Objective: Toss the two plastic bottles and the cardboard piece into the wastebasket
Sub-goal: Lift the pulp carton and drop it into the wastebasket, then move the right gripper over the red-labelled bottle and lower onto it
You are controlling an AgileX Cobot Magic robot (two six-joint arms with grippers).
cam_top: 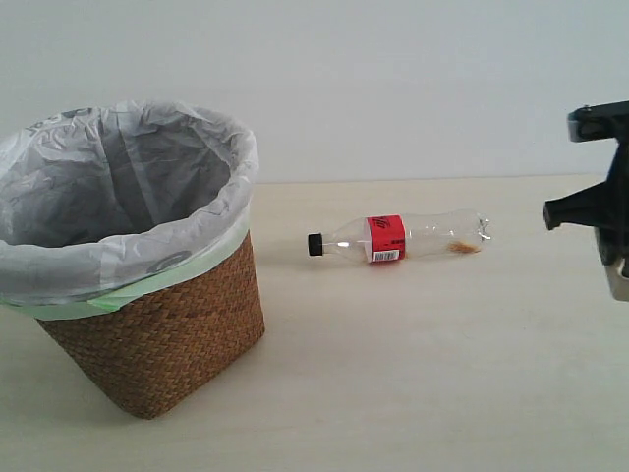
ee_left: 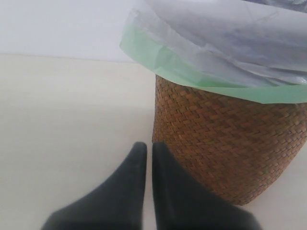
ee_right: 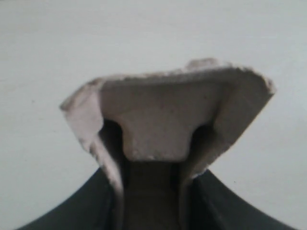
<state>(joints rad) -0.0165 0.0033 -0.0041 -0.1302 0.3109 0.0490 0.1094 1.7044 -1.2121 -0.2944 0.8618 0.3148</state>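
- Right gripper (ee_right: pixel 153 191) clamps the grey-brown moulded pulp cardboard piece (ee_right: pixel 168 115).
- Left gripper (ee_left: pixel 148 155), closed and empty, sits beside the brown wicker wastebasket (ee_left: pixel 225 143).
- A slim clear red-labelled bottle (cam_top: pixel 398 238) lies apart from both.

wastebasket (cam_top: pixel 167 334) cut off at frame edge; cardboard piece (ee_right: pixel 168 115) blurred.

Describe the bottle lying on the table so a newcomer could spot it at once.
Start at the big wicker wastebasket on the left of the exterior view. To its right, on the pale table, a clear plastic bottle lies on its side. It has a black cap pointing at the basket and a red label round its middle; no other bottle shows.
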